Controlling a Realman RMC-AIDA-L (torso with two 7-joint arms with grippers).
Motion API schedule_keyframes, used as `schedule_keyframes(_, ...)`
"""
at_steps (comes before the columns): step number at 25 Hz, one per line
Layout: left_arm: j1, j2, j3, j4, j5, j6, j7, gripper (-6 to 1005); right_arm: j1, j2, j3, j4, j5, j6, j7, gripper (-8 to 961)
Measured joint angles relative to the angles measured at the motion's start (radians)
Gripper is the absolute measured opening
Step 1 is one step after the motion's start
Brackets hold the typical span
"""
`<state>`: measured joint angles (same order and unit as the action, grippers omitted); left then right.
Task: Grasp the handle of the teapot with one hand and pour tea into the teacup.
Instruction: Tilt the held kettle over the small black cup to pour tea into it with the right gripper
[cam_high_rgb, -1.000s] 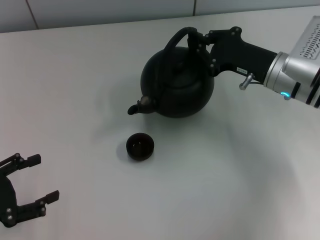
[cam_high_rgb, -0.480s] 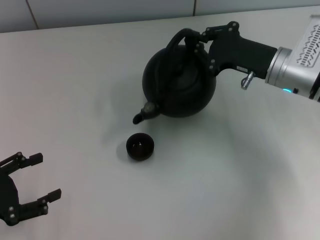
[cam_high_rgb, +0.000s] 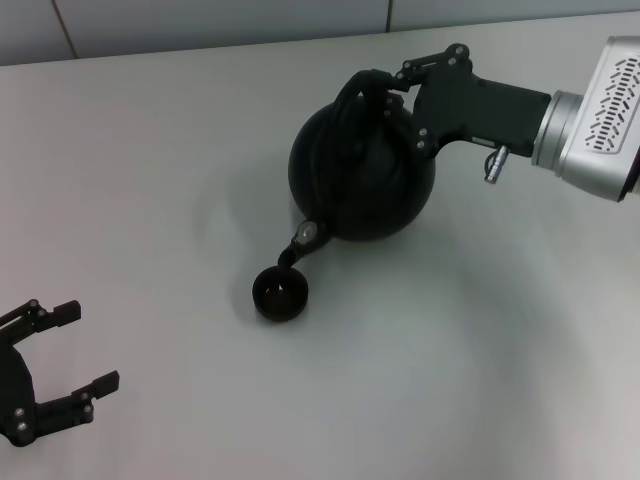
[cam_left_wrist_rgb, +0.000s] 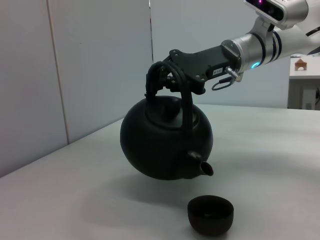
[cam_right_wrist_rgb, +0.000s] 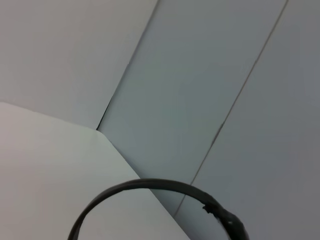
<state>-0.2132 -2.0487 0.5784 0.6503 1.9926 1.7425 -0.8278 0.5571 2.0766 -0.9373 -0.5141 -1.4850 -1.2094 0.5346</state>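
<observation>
Right claw (cam_high_rgb: 392, 92) closed on the handle (cam_left_wrist_rgb: 167, 80); the matte-black teapot (cam_high_rgb: 362, 172) hangs clear of the desk (cam_high_rgb: 150, 150), tilted, its spout (cam_left_wrist_rgb: 201, 166) just above the teacup (cam_high_rgb: 280, 293). You should deepen the tilt slowly, keeping the spout tip over the cup's middle. No stream is visible. The teacup, small, dark and handleless, stands directly below the spout. Left claw (cam_high_rgb: 60, 360), open and empty, stays well apart from the teacup.

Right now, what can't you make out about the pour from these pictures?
- Tea flow: no stream shows between the teapot spout and the teacup, in the head or left wrist view.
- Cup contents: its dark inside hides any tea.
- Right gripper: the right wrist view shows only the handle, cut off by the frame's edge.
</observation>
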Motion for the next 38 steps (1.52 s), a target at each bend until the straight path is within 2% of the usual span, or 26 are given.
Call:
schedule_keyframes(11, -0.006, -0.008, 0.000, 0.000, 0.000, 0.000, -0.002, 850, 0.000, 0.002, -0.037, -0.022, -0.002, 0.007, -0.069, 77)
schedule_keyframes(38, -0.011, -0.010, 0.000, 0.000, 0.000, 0.000, -0.004, 849, 0.012, 0.009, -0.064, -0.026, 0.008, 0.000, -0.215, 78)
